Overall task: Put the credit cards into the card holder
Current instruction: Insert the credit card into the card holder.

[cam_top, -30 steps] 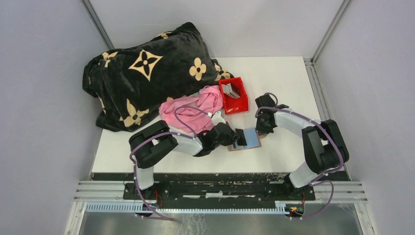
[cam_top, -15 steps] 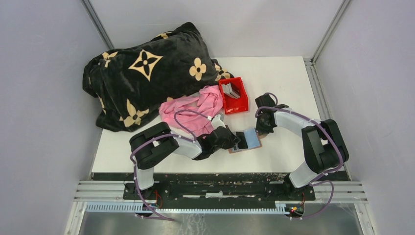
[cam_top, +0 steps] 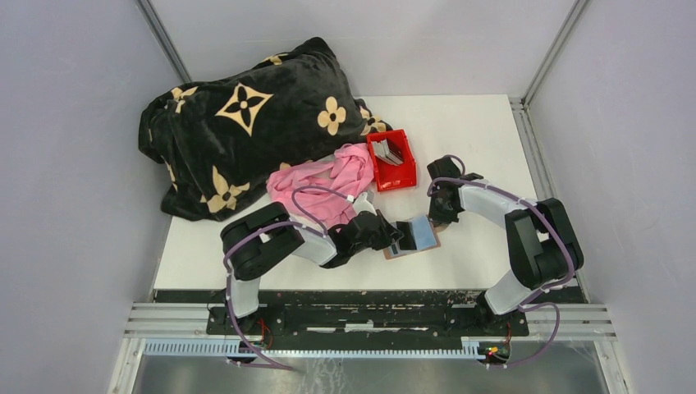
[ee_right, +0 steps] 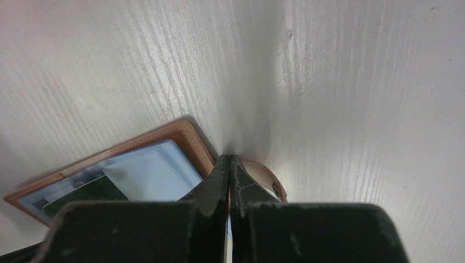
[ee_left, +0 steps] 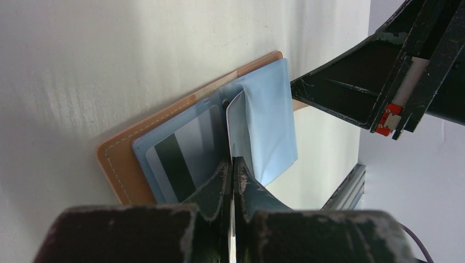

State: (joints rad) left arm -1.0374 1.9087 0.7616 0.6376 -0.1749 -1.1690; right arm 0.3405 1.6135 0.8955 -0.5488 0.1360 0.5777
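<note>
Left claw [ee_left: 232,164], at nine o'clock of the open brown leather card holder [ee_left: 116,164], pinches a thin pale card [ee_left: 237,123] upright. Right claw [ee_right: 229,160], fully closed, seemingly pins its two o'clock edge.

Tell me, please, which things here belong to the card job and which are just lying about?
Job: wallet, card held at its sleeve, spare cards, red bin holding them.
Lying about: black blanket, pink cloth.

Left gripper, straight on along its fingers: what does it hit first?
Most likely the card holder, at its blue sleeve: the card pinched in the left gripper is at the sleeve's opening. The right gripper sits beyond, at the holder's far edge; depth is unclear.
</note>
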